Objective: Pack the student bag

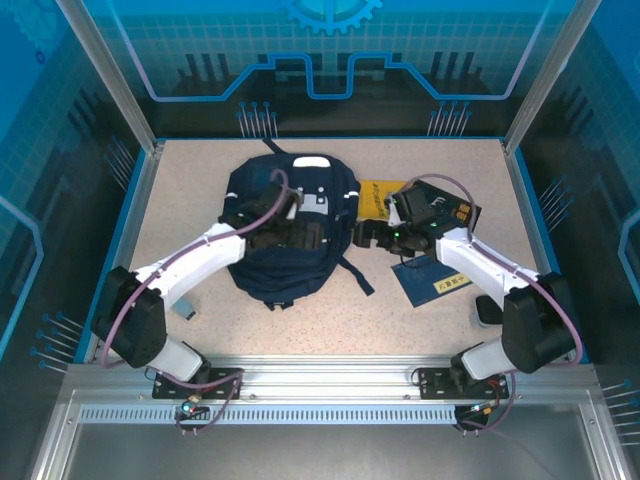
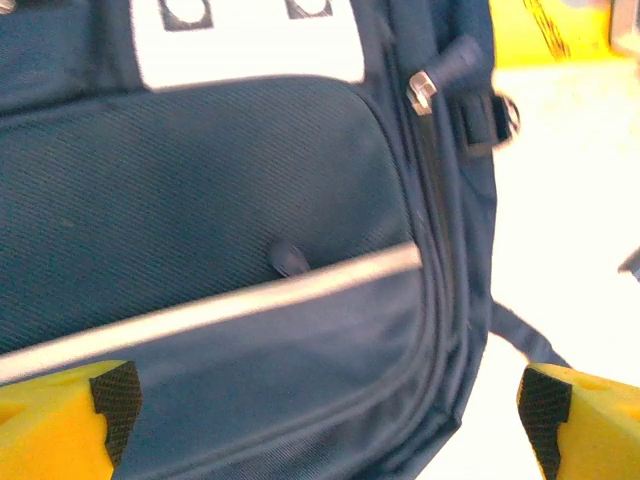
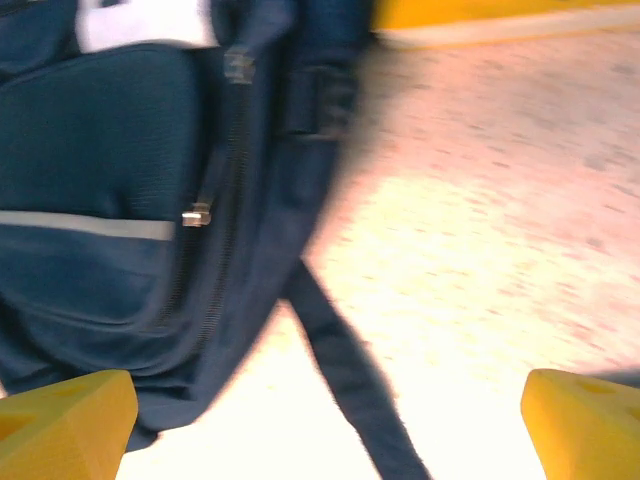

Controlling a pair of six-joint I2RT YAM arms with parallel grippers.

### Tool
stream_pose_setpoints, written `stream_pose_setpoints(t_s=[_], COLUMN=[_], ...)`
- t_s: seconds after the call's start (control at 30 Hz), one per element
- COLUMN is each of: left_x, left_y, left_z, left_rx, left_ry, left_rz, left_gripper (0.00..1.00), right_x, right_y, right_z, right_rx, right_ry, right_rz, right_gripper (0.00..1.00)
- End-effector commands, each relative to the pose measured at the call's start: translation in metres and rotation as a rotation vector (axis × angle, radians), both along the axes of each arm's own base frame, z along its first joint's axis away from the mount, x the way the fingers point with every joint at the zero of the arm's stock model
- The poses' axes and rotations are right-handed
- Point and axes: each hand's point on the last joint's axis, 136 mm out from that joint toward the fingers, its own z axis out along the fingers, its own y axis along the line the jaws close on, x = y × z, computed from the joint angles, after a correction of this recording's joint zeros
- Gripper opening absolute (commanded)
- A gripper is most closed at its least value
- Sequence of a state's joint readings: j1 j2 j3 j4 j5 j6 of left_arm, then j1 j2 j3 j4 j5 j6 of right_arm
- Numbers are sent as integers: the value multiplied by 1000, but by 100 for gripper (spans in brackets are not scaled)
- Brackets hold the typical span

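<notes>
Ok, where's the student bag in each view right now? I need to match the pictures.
Top external: the student bag lies centre-left on the table.
Left wrist: the bag covers the left and middle, front pocket facing the camera.
Right wrist: the bag takes the left side, a strap trailing toward the bottom.
Shared landmark: the white patch near the bag's middle, at the upper edge in both wrist views.
</notes>
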State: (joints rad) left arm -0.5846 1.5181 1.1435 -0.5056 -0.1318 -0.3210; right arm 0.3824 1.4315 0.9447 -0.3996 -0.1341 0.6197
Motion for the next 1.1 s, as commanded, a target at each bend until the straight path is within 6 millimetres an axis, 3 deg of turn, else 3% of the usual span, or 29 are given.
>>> stream_pose_setpoints(t_s=[0.0,0.13,0.4,0.7,0.83,0.97,1.07], left_x=[-11,-9,8,19,25,26,24], left_y=[-4,-20,-31,-32,-25,-23,-19], left_z=[-9,-26,-59,-83,-87,-84,-71], left_rx=[170,252,424,527,610,639,637], left_ry=[3,42,58,81,72,64,28], left_rz=[-44,-57,-55,-87,-93,-126,-150], left_gripper=[99,94,69,61,54,36,26], right_x=[0,2,-3,-2,-1,2,6], right_y=[-23,-37,-47,-46,-44,-40,-38], right_z=[1,-1,-18,-23,-24,-21,-20], right_rx=[13,25,59,76,83,98,91], right_ry=[-20,-3,45,61,65,53,37], right_rz=[-46,-77,-104,-114,-102,-75,-54], right_gripper=[100,100,100,100,100,99,99])
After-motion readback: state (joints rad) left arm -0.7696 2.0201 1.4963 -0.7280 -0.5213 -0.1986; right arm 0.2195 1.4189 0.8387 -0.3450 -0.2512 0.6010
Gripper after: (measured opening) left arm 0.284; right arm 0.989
